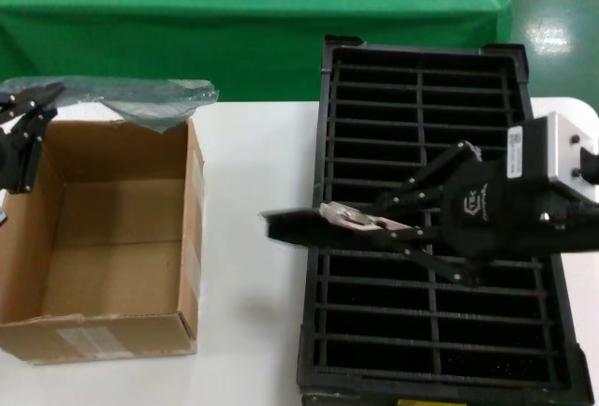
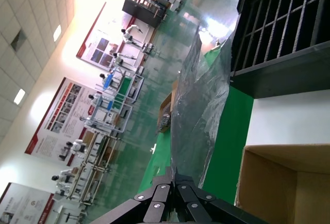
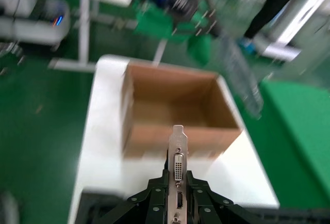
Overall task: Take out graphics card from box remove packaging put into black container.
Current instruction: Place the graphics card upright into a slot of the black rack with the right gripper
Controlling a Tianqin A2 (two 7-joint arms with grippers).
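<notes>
Right gripper (image 1: 398,228) clamped on the graphics card (image 1: 309,226), held above the near-left part of the black container (image 1: 421,79), long axis roughly level and crosswise, free end toward the box (image 1: 192,172), silver bracket (image 3: 178,154) between the jaws. Left gripper (image 1: 23,111) closed on the empty packaging (image 1: 150,97), raised over the far rim of the box. Judged step: card unwrapped, carried for insertion; next, turning on edge, aligning with one narrow slot, lowering without catching a rib.
</notes>
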